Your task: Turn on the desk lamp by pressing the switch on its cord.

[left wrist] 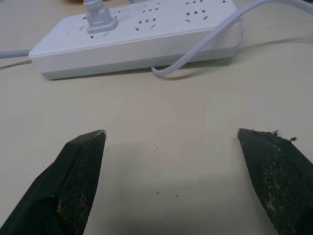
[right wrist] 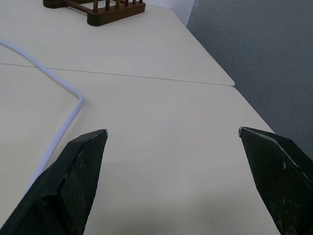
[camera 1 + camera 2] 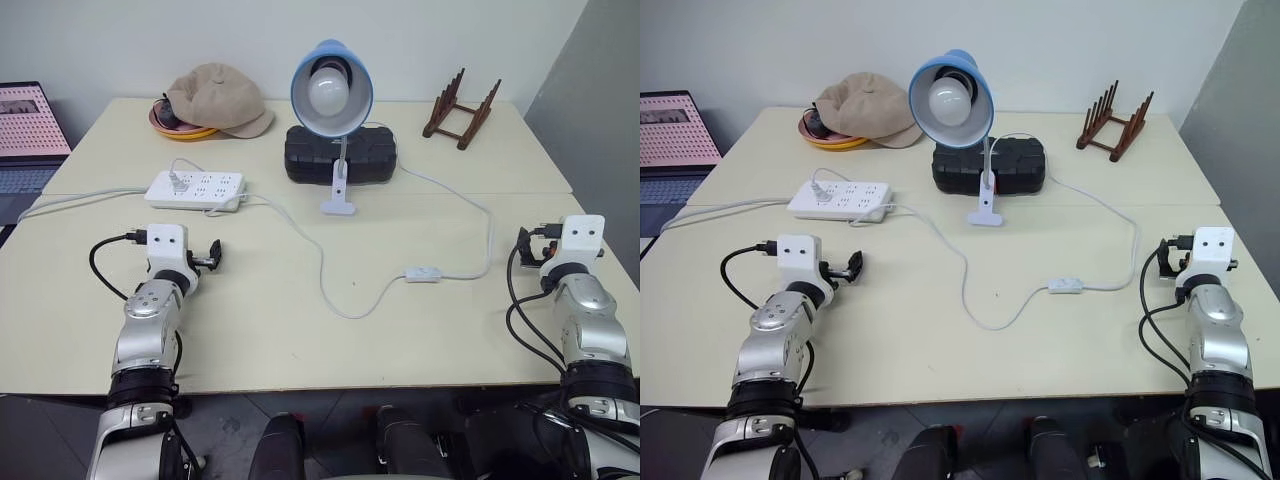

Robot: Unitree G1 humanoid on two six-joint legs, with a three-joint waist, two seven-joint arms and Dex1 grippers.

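**Switch untouched, both grippers wide open**

Nearest, the left gripper (image 1: pixel 171 147) and right gripper (image 2: pixel 172 147) hover over the table (image 3: pixel 250 340), jaws spread wide, holding nothing. Between them, closer to the right one, the switch (image 3: pixel 423 273) lies flat on its cord (image 3: pixel 330 290). It looks small, light and hard, likely to skid on the smooth top if pushed sideways, so a fingertip should press straight down on its rocker. Further back sits the power strip (image 3: pixel 195 189), then the desk lamp (image 3: pixel 331 90), bulb unlit, with a black case (image 3: pixel 375 155) behind its stem.
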